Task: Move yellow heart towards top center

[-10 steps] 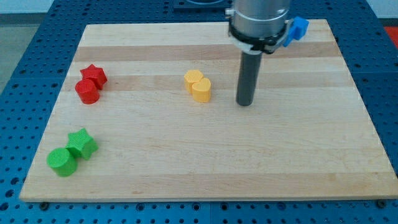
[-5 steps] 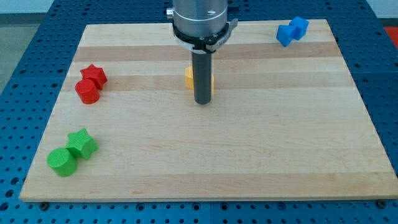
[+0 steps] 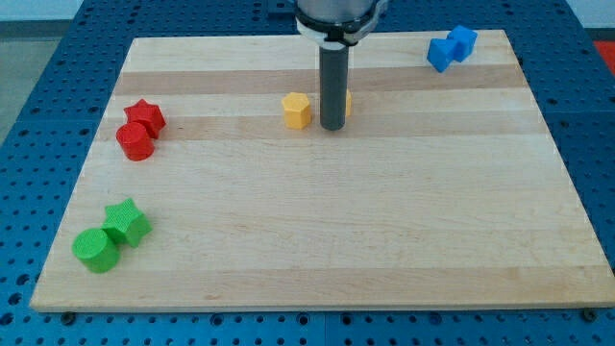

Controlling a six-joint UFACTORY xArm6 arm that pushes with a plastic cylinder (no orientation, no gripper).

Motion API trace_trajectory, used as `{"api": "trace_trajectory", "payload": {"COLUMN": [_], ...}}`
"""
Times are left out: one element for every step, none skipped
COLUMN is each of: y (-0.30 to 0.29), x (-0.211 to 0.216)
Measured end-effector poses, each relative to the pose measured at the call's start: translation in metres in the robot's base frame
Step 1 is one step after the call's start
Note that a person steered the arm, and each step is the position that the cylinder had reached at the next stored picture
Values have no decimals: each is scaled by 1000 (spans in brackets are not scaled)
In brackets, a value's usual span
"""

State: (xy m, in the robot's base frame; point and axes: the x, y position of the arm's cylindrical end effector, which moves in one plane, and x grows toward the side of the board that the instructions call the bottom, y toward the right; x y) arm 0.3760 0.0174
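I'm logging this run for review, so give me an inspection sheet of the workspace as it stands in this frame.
Surface: wooden board on a blue perforated bench.
Job's things: yellow heart mostly hidden behind the rod, only a sliver showing at the rod's right edge.
Clutter: yellow hexagon block just left of the rod; red star and red cylinder touching at the view's left; green star and green cylinder touching at lower left; two blue blocks at top right.
Claw: none; my tip sits in front of the yellow heart.
Cables: nothing seen.
Surroundings: grey floor beyond the bench at top left, something red at the top right edge.
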Motion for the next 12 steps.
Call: {"api": "trace_trajectory", "payload": {"y": [0, -1, -1, -1, 0, 12, 17, 12, 10, 10, 8, 7], "x": [-20, -41, -56, -64, -56, -52, -63, -84, -99, -114, -117, -85]}}
